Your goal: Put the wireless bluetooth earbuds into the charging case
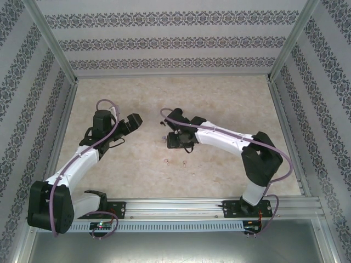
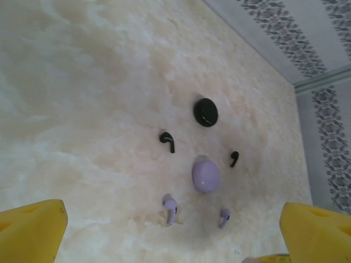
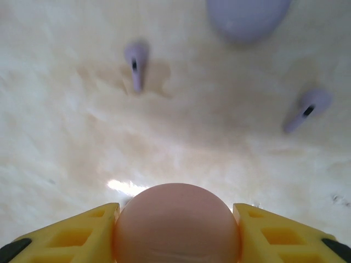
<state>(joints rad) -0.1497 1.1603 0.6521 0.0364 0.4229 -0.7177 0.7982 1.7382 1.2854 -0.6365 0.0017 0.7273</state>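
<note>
- The right gripper holds a pinkish round case between its yellow fingers, at bottom centre of the right wrist view.
- The left gripper stands wide, with nothing in it.
- At the centre of the left wrist view, the black earbuds lie below a black case.
- The pale purple earbuds lie just under a purple case.

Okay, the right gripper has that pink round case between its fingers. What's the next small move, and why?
Probably carry the pink round case on above the table. The right gripper looks closed against both its sides while the case is already clear of the surface, so it can be carried on without lifting it off first.
</note>
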